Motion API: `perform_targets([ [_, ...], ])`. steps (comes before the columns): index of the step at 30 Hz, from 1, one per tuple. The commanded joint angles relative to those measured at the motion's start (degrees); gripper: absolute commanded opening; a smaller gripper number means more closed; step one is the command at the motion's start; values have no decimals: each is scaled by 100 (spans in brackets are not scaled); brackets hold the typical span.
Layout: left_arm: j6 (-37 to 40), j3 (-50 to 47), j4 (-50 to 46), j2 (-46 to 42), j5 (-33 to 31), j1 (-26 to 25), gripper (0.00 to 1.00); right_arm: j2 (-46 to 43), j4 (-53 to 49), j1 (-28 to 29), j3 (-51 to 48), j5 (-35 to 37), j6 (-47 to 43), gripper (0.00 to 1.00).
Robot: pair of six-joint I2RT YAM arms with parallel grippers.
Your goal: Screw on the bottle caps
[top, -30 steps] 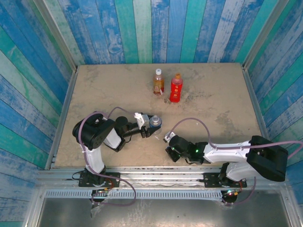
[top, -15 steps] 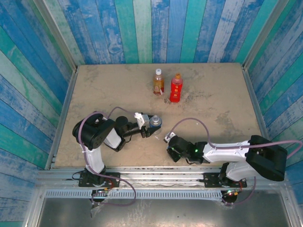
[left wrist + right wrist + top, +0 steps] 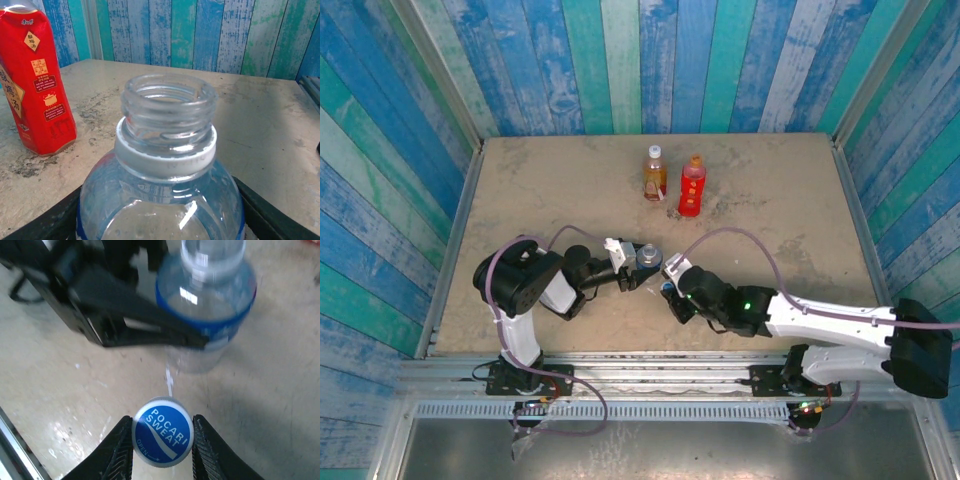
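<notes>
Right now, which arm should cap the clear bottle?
Right. The right gripper pinches the blue cap beside the clear bottle; the left gripper holds that bottle, neck open.

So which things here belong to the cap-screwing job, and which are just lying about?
Job: clear bottle, neck open, in the left pincer; blue cap in the right pincer; tea bottle and red bottle, standing apparently capped.
Just there: table, plank walls, purple cables.

Left claw (image 3: 642,262) and right claw (image 3: 162,440) clamped, close together
</notes>
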Motion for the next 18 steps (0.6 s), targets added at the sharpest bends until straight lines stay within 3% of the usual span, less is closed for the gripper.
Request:
perform_targets([
  [1,-33,-34,-314,59,188,-44,60,-52,-210,-73,387,94,-342,28],
  [9,-24,-37,-356,43,251,-43,60,597,-171,-568,1286,-296,-905,29],
  [18,122,22,-621,-6,314,-38,60,1282,-39,-1006,1578,-751,-1087,29],
])
